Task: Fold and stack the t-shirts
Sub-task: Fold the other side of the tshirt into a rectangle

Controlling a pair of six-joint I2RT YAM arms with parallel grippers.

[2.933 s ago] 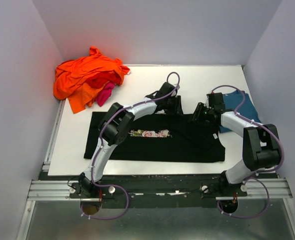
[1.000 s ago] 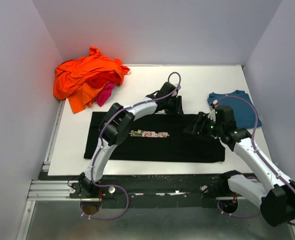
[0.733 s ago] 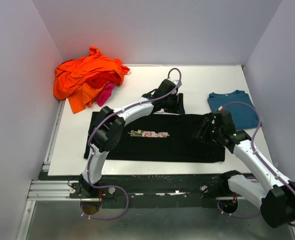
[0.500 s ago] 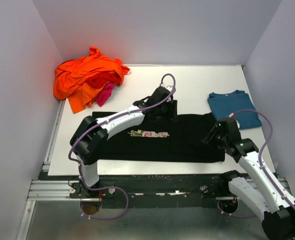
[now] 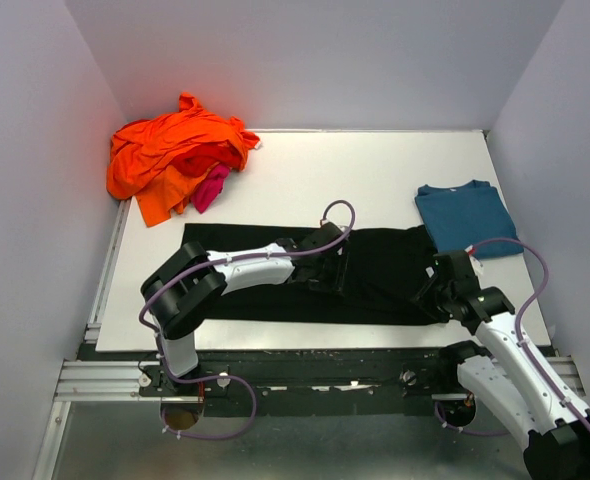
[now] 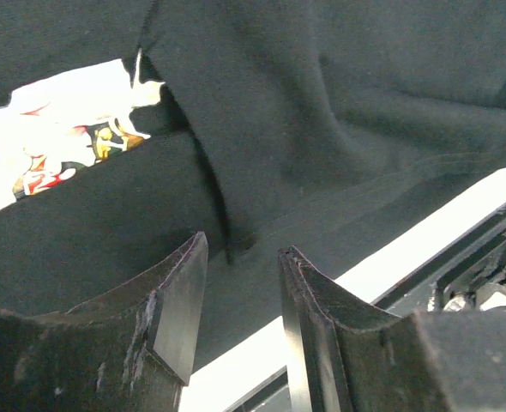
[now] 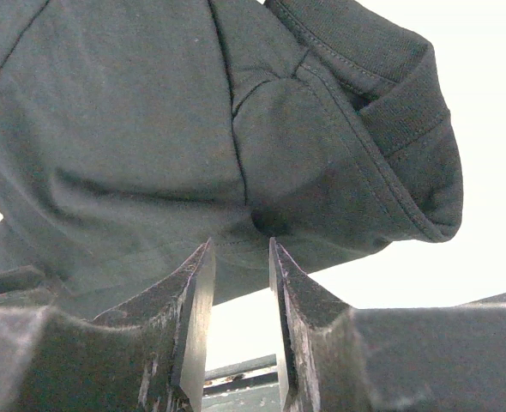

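Black soft-cloth tee lies flat on white table, near edge. My L claw gapes astride a crease; R claw is part open at bunched hem, prob. so I can lift + fold.

Left claw and right claw sit on the black t-shirt, teal t-shirt just beside.
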